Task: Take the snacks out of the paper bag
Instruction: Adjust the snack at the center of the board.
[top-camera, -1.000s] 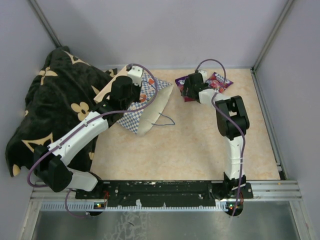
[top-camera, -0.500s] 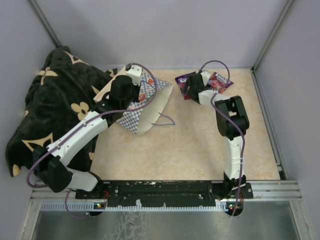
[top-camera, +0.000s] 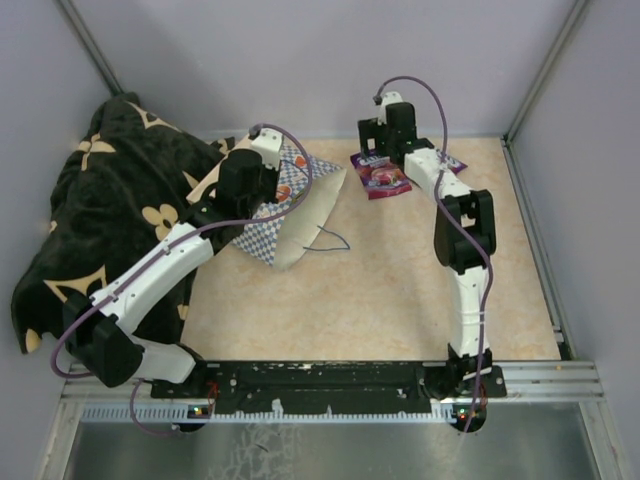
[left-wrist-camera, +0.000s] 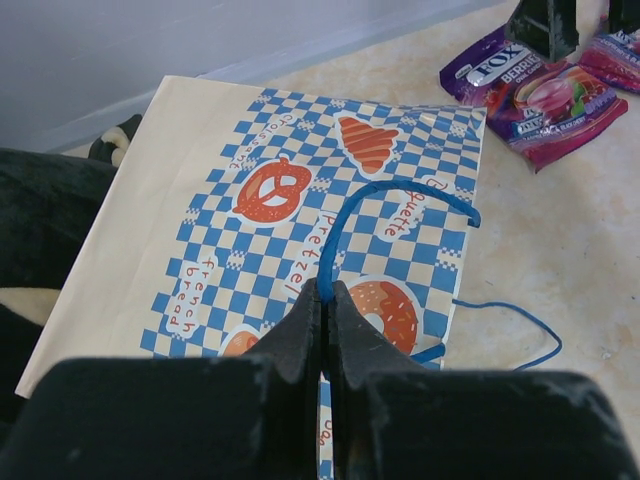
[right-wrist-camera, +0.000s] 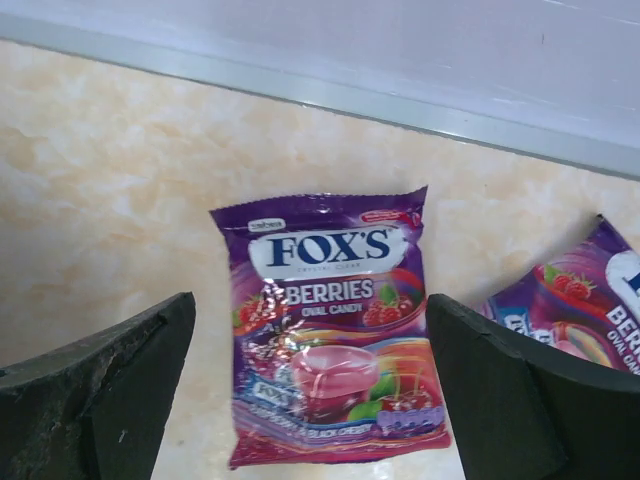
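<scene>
The bag (left-wrist-camera: 300, 200) lay on its side at the bench's (top-camera: 400, 290) upper left, with the left gripper's (left-wrist-camera: 322, 300) jaws clamped on its thin cord handle (left-wrist-camera: 380, 195). 2 purple packets (top-camera: 382, 176) lay at upper right, the right gripper's (right-wrist-camera: 315, 400) jaws apart over 1. They looked light, crinkly and slippery, so an edge seam seemed the best place to pinch.

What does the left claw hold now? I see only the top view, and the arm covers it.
Observer: The left claw is shut on the blue handle of the bag. The left wrist view shows the cord pinched between its fingers.
Operator: And the right claw, does it have a snack?
Observer: No. The right claw is open and holds nothing. A purple packet lies flat on the table below it.
Operator: Can you read the packet?
Observer: Yes, the right wrist view shows "FOX'S BERRIES OVAL CANDY" on it.
</scene>
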